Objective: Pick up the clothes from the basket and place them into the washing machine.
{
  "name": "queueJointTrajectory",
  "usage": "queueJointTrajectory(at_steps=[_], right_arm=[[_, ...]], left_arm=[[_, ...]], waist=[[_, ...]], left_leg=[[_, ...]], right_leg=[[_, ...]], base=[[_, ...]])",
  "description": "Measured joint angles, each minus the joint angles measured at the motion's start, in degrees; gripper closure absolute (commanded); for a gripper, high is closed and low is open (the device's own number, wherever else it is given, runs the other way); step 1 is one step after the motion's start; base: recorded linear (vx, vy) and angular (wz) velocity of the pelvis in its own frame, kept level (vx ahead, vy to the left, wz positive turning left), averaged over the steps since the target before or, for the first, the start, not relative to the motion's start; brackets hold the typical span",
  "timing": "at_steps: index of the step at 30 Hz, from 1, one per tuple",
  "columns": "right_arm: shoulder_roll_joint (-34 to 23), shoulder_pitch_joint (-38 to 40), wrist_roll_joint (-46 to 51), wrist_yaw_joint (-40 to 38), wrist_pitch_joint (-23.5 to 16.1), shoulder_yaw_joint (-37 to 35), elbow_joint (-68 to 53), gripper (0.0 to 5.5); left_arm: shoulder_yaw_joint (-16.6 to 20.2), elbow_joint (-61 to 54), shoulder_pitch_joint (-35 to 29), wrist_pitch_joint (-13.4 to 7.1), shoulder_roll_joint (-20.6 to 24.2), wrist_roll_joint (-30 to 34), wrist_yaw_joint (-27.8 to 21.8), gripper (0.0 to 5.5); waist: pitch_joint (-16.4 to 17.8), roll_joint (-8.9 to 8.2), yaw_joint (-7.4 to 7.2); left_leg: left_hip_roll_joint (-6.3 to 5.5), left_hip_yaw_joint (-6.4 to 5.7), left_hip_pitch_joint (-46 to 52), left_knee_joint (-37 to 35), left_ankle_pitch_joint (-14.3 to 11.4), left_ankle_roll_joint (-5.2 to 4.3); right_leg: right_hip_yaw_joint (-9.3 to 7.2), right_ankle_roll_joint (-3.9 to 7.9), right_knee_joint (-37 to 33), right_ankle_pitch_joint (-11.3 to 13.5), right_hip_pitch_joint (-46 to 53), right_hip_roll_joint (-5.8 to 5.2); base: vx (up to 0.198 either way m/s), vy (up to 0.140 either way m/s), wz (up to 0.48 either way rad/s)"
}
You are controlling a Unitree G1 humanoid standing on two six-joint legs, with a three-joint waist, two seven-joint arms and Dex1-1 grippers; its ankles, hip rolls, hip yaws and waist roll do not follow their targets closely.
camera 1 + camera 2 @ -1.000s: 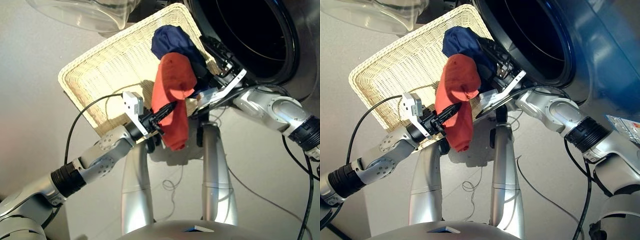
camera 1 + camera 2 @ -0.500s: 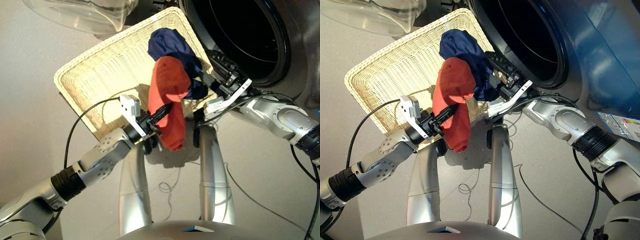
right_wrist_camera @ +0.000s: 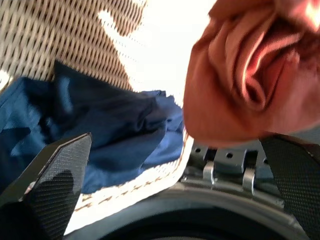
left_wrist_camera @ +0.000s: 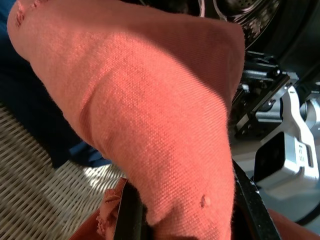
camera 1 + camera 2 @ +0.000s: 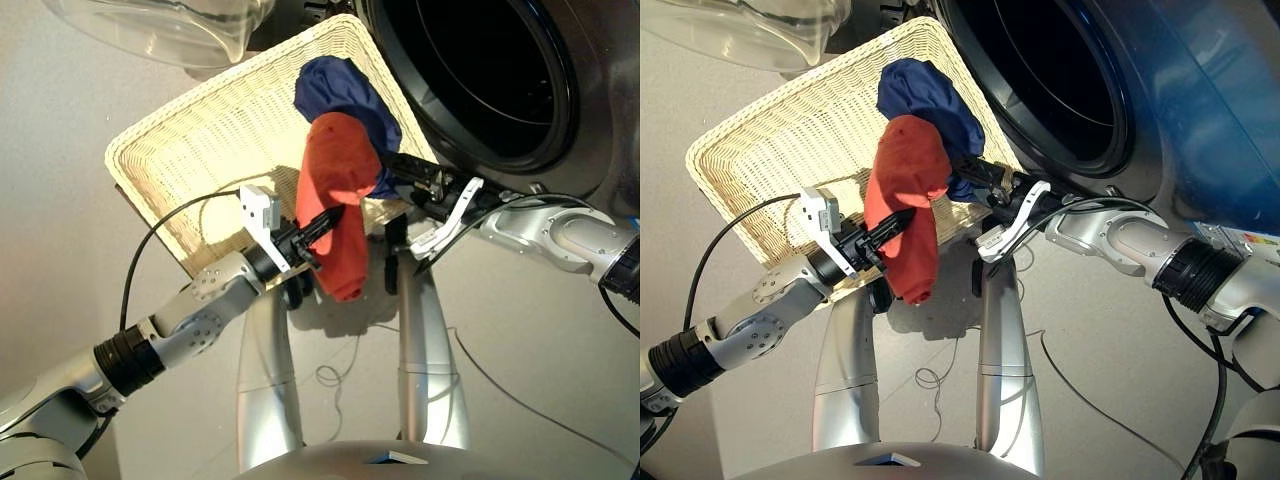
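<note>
The left gripper (image 5: 325, 222) is clamped on the red-orange garment (image 5: 338, 200), which hangs above the cream basket's (image 5: 170, 165) near edge. The navy garment (image 5: 340, 92) lies in the basket (corner nearest the washing machine (image 5: 470, 75)). Beside it, the right gripper (image 5: 400, 172) has its fingers apart, holding nothing.

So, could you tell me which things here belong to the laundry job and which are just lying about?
Job: red-orange garment in the left gripper; navy garment; basket; washing machine; open right gripper.
Lying about: thin cord on the floor.
</note>
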Motion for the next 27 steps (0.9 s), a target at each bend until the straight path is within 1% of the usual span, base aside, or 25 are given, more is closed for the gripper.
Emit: queueJointTrajectory(at_steps=[4, 12, 14, 18, 25, 26, 27], right_arm=[[2.58, -0.20, 0.10, -0.18, 0.17, -2.83, -0.92, 0.00], [8.22, 0.29, 1.60, -2.44, 0.53, -8.80, -1.71, 0.00], [9.47, 0.63, 1.82, -3.18, 1.21, -9.46, -1.74, 0.00], [10.31, 2.01, 2.79, -3.99, 1.38, -11.23, -2.13, 0.00], [12.20, 2.37, 2.80, -4.77, 1.57, -11.94, -2.15, 0.00], [12.27, 2.37, 2.80, -4.77, 1.60, -11.94, -2.15, 0.56], [12.40, 2.38, 2.81, -4.77, 1.60, -11.94, -2.15, 3.56]], left_arm=[[-0.02, 0.00, -0.57, -0.02, -1.44, 0.00, 0.47, 5.50], [0.00, 0.00, -0.84, -0.03, -5.99, 0.00, 1.57, 5.50], [0.03, 0.00, -0.85, -0.04, -6.78, 0.00, 1.89, 5.50], [0.03, 0.01, -0.83, -0.04, -8.22, 0.00, 2.10, 5.50], [-0.47, 0.11, -0.85, -0.07, -10.08, -0.03, 2.58, 5.50], [-0.49, 0.11, -0.85, -0.07, -10.09, -0.03, 2.58, 5.50], [-0.49, 0.11, -0.85, -0.07, -10.08, -0.03, 2.58, 5.50]], waist=[[0.00, 0.00, 0.05], [0.00, 0.00, 0.45], [0.00, 0.00, 0.51], [0.00, 0.00, 0.98], [0.01, 0.00, 1.57], [0.01, 0.01, 1.60], [0.01, 0.00, 1.62]], left_leg=[[0.00, 0.03, 0.03, -0.01, 0.10, -0.18], [-0.01, 0.17, 0.15, 0.00, 0.07, -0.13], [-0.01, 0.22, 0.15, -0.05, 0.07, -0.13], [0.00, 0.37, 0.15, -0.07, 0.06, -0.12], [0.00, 0.46, 0.24, -0.10, -0.02, 0.01], [0.00, 0.49, 0.25, -0.10, -0.02, 0.02], [-0.01, 0.51, 0.27, -0.10, -0.02, 0.02]], right_leg=[[0.00, 0.02, -0.01, -0.01, -0.02, 0.08], [0.12, 0.02, 0.06, -0.03, -0.06, 0.12], [0.17, 0.02, 0.06, -0.03, -0.10, 0.12], [0.33, 0.03, 0.10, -0.03, -0.23, 0.12], [0.36, 0.02, 0.13, -0.03, -0.23, 0.17], [0.39, 0.02, 0.13, -0.03, -0.23, 0.19], [0.40, 0.03, 0.13, -0.03, -0.23, 0.19]], base=[[0.000, 0.000, 0.000], [0.000, 0.000, 0.000], [0.000, 0.000, 0.000], [0.000, 0.000, 0.000], [0.000, 0.000, 0.000], [0.000, 0.000, 0.000], [0.000, 0.000, 0.000]])
